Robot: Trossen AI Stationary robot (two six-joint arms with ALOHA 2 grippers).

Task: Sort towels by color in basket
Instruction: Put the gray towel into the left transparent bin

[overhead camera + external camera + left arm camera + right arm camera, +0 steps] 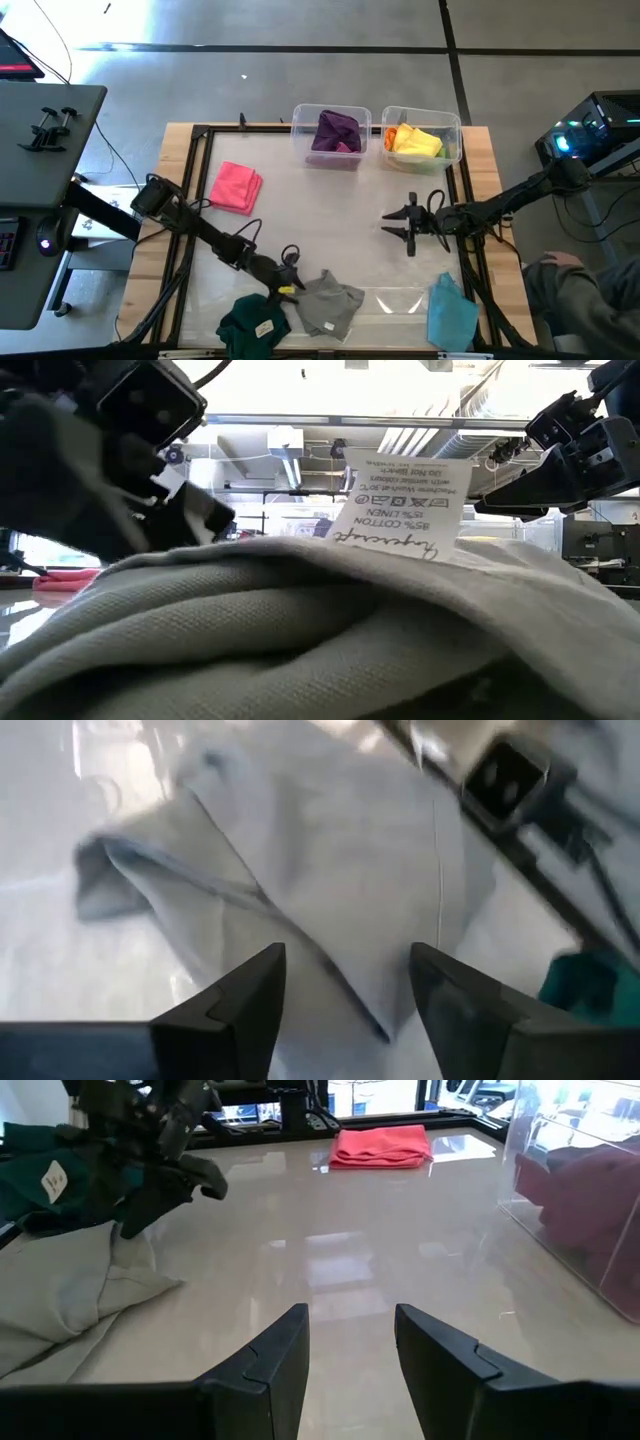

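A grey towel (330,303) lies crumpled at the table's front middle, with a dark green towel (253,325) to its left and a light blue towel (450,312) to its right. A pink towel (236,186) lies folded at the left. My left gripper (290,278) hangs open just over the grey towel's left edge; in the left wrist view the gripper (345,1010) is open and empty above the grey towel (330,860). My right gripper (408,228) is open and empty over the table's right middle, and also shows in its wrist view (350,1350).
Two clear bins stand at the back: the left bin (305,145) holds purple and magenta towels, the right bin (455,130) holds orange, yellow and light green ones. A black frame (195,180) borders the table. In the low view the grey towel (300,630) with its white label fills the foreground.
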